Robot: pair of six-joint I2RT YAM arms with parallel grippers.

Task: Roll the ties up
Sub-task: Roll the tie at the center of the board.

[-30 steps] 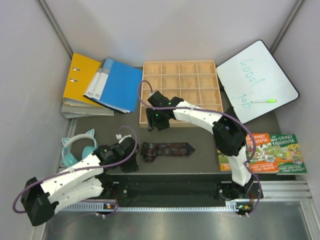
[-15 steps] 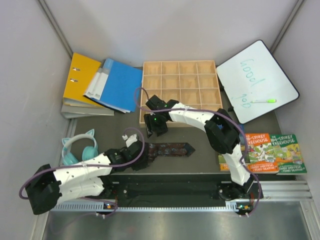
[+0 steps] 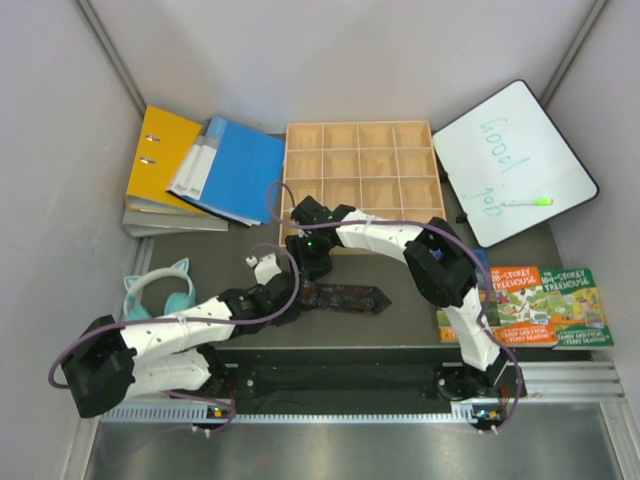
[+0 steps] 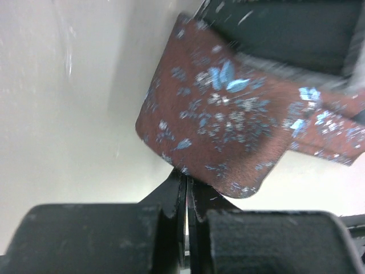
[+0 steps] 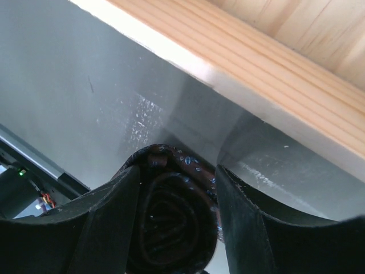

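On the dark grey table (image 3: 200,255), one tie is showing. The tie (image 3: 345,297) (image 4: 228,125) is lying stretched across the middle, its pointed end facing right. Its rolled left end is sitting just in front of the wooden tray (image 3: 287,190) (image 5: 274,63), hidden from the overhead camera.

Two arms are reaching in. The right gripper (image 3: 312,262) (image 5: 177,177) is part open around the tie's rolled end, close against the tray's near wall. The left gripper (image 3: 283,305) (image 4: 186,181) is resting at the tie's left end with its jaws pressed almost together. Its tips are touching the folded edge, and whether any fabric is pinched cannot be told.

The one tray is showing a four-by-four grid. Three binders are lying far left: a yellow binder (image 3: 160,150), a blue binder (image 3: 235,165) and a grey binder (image 3: 170,222). One whiteboard (image 3: 510,150) is carrying one green marker (image 3: 527,202). Three books (image 3: 545,305) are lying at the right, and one pair of teal headphones (image 3: 155,295) at the left. Pale walls (image 3: 350,50) are enclosing the table on three sides.
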